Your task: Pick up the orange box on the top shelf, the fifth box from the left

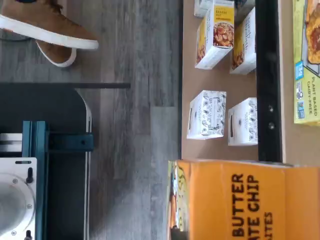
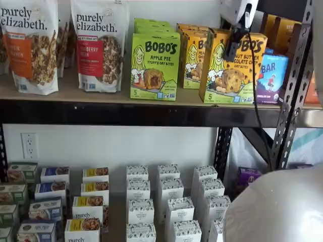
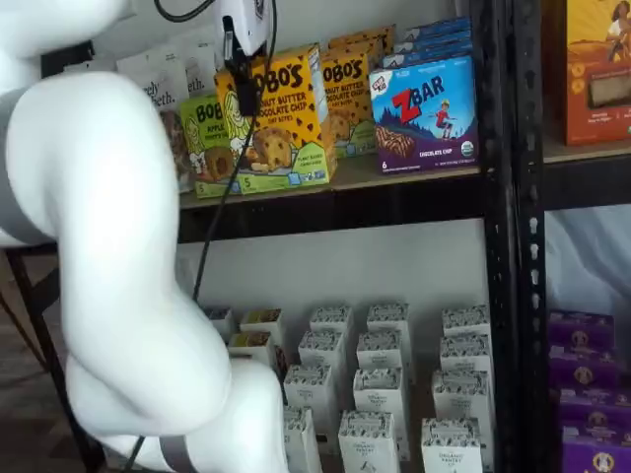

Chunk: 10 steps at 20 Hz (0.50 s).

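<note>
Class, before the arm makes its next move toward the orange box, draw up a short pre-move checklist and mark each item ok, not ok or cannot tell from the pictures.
1. Orange box stands upright at the front edge of the top shelf: ok.
2. Claw is lined up in front of the orange box, high on its face, in both shelf views: ok.
3. Claw is open wide enough: cannot tell; no gap between the fingers shows.
4. Claw is touching the box: cannot tell.
5. Room beside the box: Zbar box sits close on one side, so not ok for a wide grip.
</note>
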Each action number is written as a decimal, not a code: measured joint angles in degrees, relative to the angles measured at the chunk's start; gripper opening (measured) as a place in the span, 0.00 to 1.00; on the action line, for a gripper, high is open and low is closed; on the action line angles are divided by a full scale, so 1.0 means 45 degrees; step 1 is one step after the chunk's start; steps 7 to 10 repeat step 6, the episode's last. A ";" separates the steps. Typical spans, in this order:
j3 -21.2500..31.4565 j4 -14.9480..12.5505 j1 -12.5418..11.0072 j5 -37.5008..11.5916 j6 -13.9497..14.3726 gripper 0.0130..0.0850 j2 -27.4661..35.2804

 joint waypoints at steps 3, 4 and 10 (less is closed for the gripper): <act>0.0199 0.0125 -0.0133 0.0191 -0.0064 0.06 -0.0406; 0.0259 0.0147 -0.0160 0.0243 -0.0075 0.06 -0.0527; 0.0414 0.0150 -0.0175 0.0265 -0.0082 0.06 -0.0784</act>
